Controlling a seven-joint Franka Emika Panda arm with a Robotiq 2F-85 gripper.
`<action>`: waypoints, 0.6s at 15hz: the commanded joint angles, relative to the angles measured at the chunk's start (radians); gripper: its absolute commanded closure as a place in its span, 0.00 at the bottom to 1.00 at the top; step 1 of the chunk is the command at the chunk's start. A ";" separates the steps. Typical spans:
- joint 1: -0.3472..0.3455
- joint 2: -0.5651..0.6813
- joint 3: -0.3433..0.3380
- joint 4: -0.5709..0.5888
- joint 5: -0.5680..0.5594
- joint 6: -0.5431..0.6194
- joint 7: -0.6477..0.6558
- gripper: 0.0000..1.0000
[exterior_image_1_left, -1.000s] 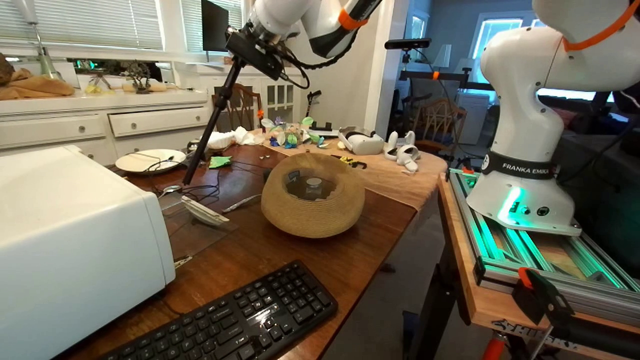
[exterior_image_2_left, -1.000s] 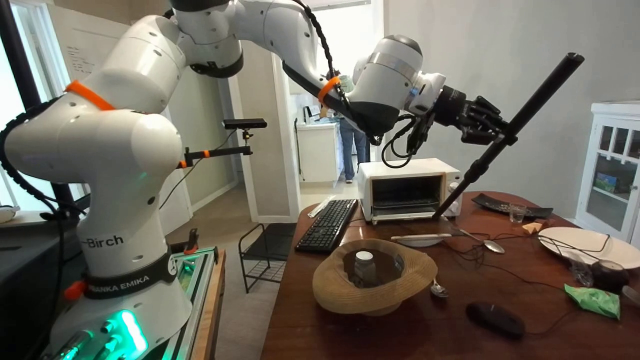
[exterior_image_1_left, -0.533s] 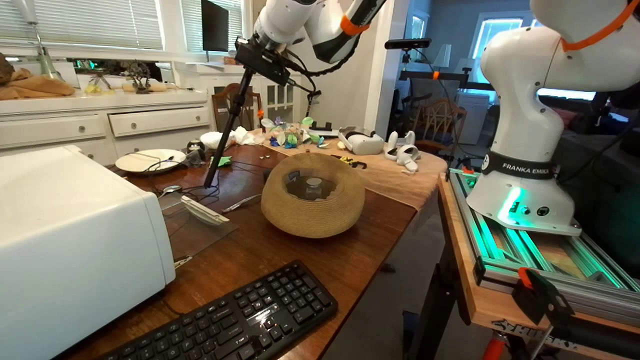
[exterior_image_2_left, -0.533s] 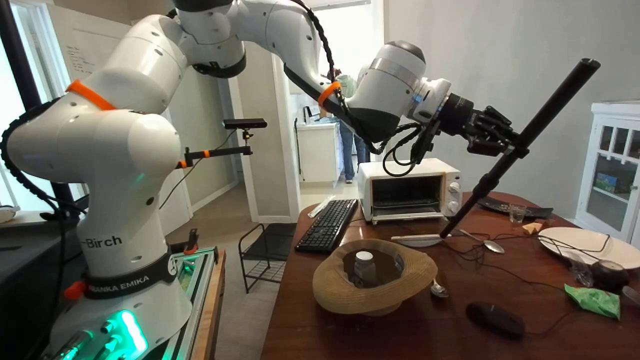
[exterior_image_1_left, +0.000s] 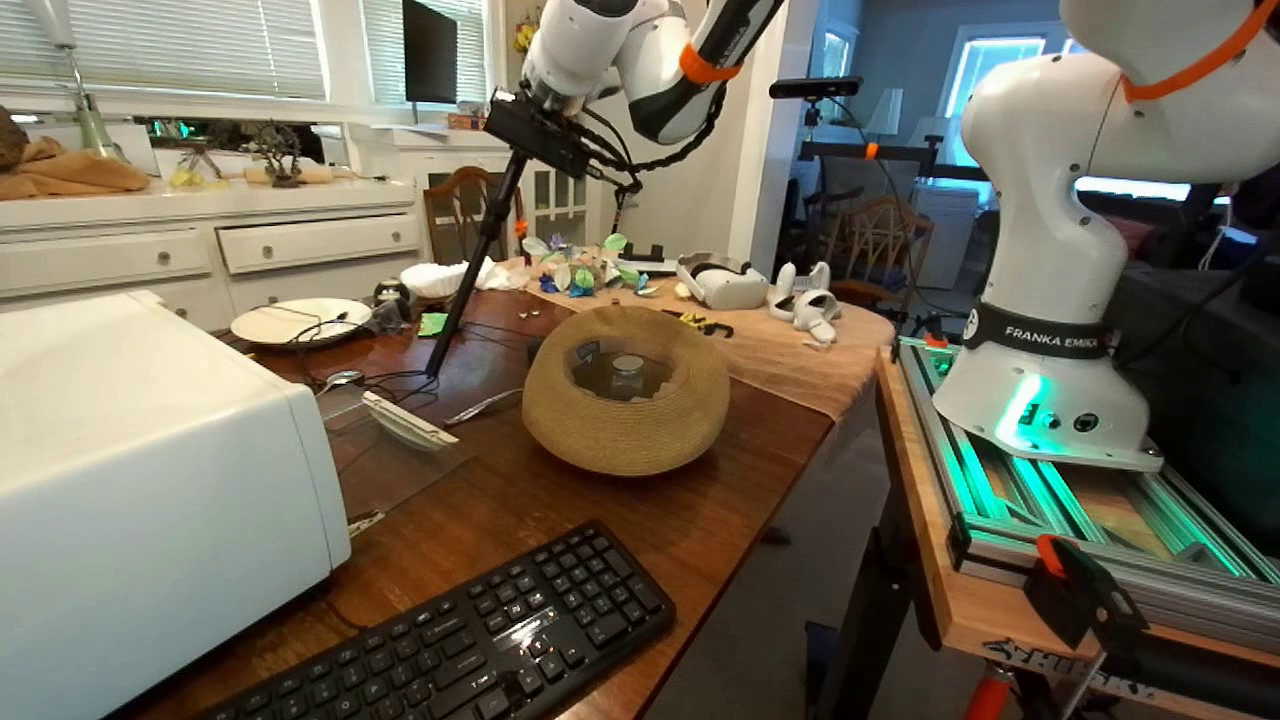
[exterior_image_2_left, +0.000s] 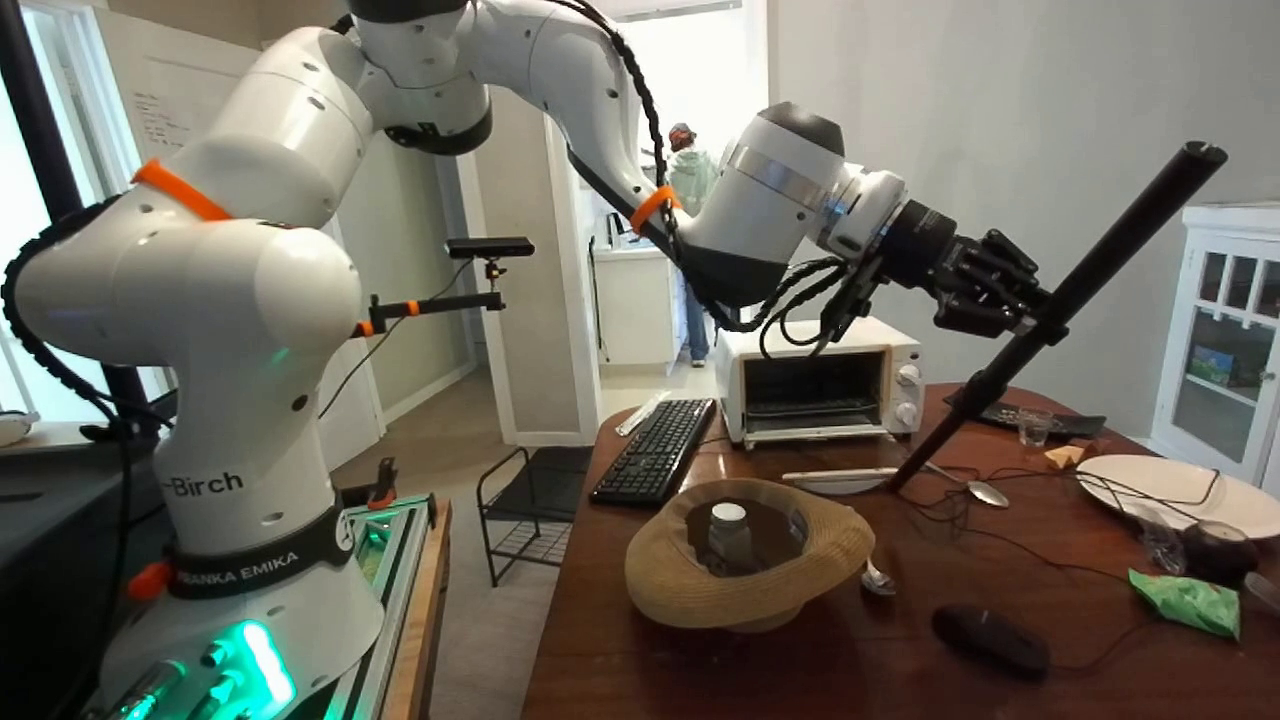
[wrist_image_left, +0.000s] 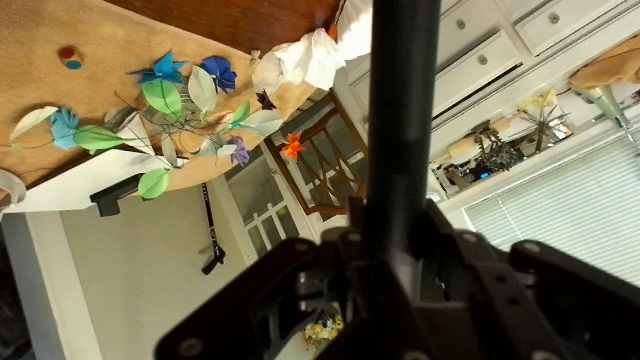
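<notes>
The fingers (wrist_image_left: 447, 227), closed only partway, grip a black pole (wrist_image_left: 404, 110) that slants down over the wooden tabletop (exterior_image_2_left: 610, 665), its lower end near the door handle (exterior_image_2_left: 840, 475) of the white toaster oven (exterior_image_1_left: 170, 480) and apart from the upturned straw hat (exterior_image_1_left: 625, 440) that has a white-capped jar (exterior_image_2_left: 731, 537) inside it.

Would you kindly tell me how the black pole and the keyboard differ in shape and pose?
The black pole is a slim, round rod, while the keyboard is a flat slab covered in keys. The black pole slants steeply in the closed grip of the gripper, whereas the keyboard lies flat on the table, held by nothing. Both are black.
</notes>
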 joint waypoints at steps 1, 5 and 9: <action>0.003 -0.009 0.033 -0.040 0.183 -0.012 -0.131 0.93; 0.001 0.018 0.069 -0.072 0.437 0.003 -0.297 0.93; -0.007 0.038 0.112 -0.079 0.645 0.002 -0.432 0.93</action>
